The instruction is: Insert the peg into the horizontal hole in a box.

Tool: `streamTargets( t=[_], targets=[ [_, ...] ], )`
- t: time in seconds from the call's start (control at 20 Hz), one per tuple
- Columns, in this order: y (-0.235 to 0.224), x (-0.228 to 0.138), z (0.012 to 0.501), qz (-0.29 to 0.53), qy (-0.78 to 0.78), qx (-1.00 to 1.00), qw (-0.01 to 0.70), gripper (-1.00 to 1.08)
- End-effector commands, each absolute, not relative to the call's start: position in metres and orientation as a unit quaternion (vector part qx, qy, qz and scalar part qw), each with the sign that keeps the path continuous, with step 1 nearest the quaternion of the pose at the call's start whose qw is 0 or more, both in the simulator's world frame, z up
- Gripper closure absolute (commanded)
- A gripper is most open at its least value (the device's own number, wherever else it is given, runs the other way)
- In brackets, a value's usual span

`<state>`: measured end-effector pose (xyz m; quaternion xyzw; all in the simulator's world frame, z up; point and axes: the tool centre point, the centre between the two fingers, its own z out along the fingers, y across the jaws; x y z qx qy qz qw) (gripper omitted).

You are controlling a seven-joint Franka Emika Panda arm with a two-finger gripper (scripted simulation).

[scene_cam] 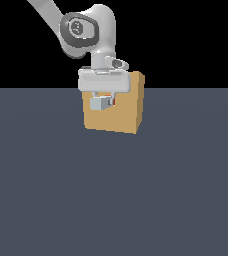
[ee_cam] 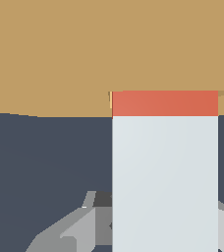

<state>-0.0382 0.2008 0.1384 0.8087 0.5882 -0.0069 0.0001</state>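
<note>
Flat dark slate-blue floor [scene_cam: 51, 190], plain black backdrop [scene_cam: 186, 40] above its far edge

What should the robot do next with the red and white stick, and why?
Probably keep pushing the peg straight into the box. In the wrist view only a thin red strip shows outside the box face, so the red half seems mostly inside, while the white half is outside in the gripper.

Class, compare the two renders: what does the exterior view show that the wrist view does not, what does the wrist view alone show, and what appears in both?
Exterior only: the white robot arm and the tan-orange box's whole outline on the grey floor.

Wrist only: the peg's white half meeting a short red-orange band that ends at the box face, and a grey fingertip.

Both: box, peg, floor, gripper.
</note>
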Motion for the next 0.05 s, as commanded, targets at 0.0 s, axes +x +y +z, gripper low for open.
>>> streamTargets(
  t=[0.0],
  targets=[
    [0.2093,-0.0319,0.1407,0.002,0.588,0.809,0.0,1.08]
  ],
)
